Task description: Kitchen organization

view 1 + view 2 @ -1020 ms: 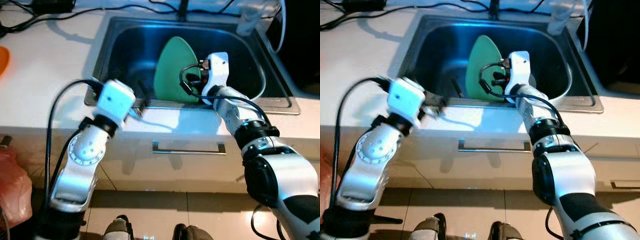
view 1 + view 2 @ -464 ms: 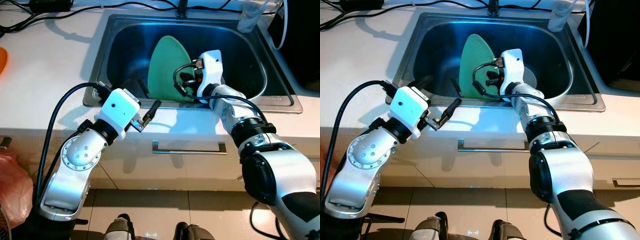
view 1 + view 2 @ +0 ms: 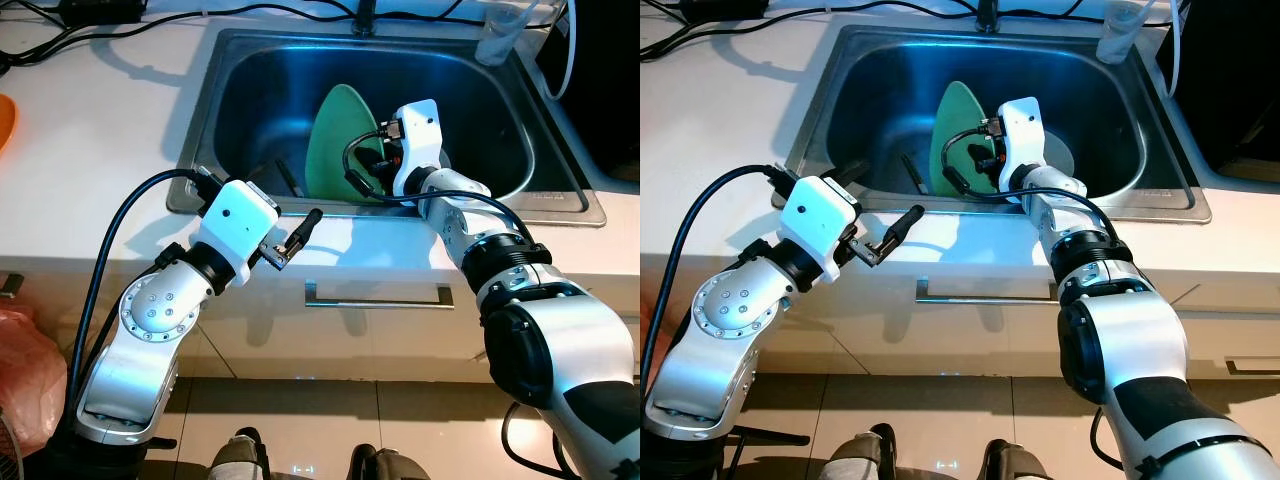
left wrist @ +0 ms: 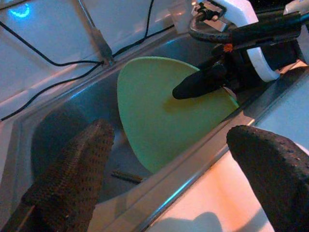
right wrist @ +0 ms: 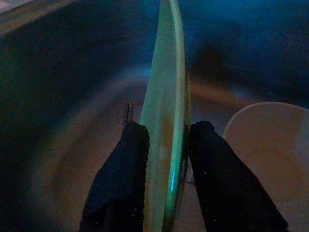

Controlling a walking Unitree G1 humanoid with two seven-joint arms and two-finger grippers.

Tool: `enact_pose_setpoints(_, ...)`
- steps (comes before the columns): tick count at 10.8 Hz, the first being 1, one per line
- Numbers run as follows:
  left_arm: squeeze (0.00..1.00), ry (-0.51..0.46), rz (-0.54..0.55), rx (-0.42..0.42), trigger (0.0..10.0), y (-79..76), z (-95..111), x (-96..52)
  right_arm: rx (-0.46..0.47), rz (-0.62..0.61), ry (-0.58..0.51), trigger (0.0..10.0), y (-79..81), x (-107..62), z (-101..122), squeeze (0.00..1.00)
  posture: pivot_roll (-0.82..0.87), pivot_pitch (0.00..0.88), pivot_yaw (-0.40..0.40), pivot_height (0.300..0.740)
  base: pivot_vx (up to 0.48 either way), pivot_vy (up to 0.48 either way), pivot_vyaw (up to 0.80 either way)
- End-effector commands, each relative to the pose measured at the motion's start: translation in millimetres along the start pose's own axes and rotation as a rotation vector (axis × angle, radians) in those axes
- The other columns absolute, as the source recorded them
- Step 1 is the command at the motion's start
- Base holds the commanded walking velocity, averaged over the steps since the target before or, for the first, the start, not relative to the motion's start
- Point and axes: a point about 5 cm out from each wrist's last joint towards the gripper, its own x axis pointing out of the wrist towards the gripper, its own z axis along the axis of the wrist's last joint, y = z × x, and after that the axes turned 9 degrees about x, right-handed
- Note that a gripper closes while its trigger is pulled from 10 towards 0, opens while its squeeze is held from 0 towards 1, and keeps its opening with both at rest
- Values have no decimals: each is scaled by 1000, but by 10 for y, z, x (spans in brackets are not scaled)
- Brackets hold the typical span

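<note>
A green plate (image 3: 335, 135) stands on edge inside the steel sink (image 3: 560, 203). My right gripper (image 5: 166, 133) is shut on the plate's rim, one black finger (image 5: 120, 174) on each face. It reaches over the sink's front rim, and the left wrist view shows one of its fingers (image 4: 200, 82) lying across the plate (image 4: 154, 116). My left gripper (image 3: 888, 188) is open with nothing between its fingers. It hovers over the white counter at the sink's front left corner, pointing toward the plate.
A white dish (image 3: 1065, 155) lies on the sink floor to the right of the plate, and a dark utensil (image 3: 288, 178) lies to its left. A clear cup (image 3: 497, 35) and cables sit behind the sink. A drawer handle (image 3: 378, 297) runs below the counter edge.
My left gripper drew back from the sink's rim over the counter edge, and its fingers now point at the plate. The right gripper turned the plate more edge-on.
</note>
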Motion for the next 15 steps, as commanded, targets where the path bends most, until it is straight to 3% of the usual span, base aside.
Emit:
enact_pose_setpoints(1,1000,-11,-21,7,10000,-19,34,-29,25,-1,112,10000,4,-14,-283,1000,192,239,-22,740,0,0,0)
enact_pose_setpoints(4,1000,-12,-24,1,10000,-29,39,-14,26,-23,98,10000,-29,-19,-241,1000,193,234,-26,740,0,0,0)
enact_pose_setpoints(7,1000,-4,-12,8,10000,-16,7,0,-19,-144,10,10000,-161,-48,-73,1000,194,220,-34,740,0,0,0)
enact_pose_setpoints(9,1000,8,6,21,10000,-4,-18,4,-39,-236,-60,10000,-334,-117,135,1000,192,206,-40,740,0,0,0)
enact_pose_setpoints(11,1000,11,5,20,10000,-14,-32,22,-105,-278,-56,10000,-483,-196,274,1000,182,194,-42,740,0,0,0)
enact_pose_setpoints(13,1000,7,5,19,10000,-22,-32,46,-106,-283,-60,10000,-532,-225,324,1000,176,188,-46,740,0,0,0)
enact_pose_setpoints(15,1000,4,13,14,10000,-21,-46,72,-92,-244,-68,10000,-479,-200,317,1000,172,178,-49,740,0,0,0)
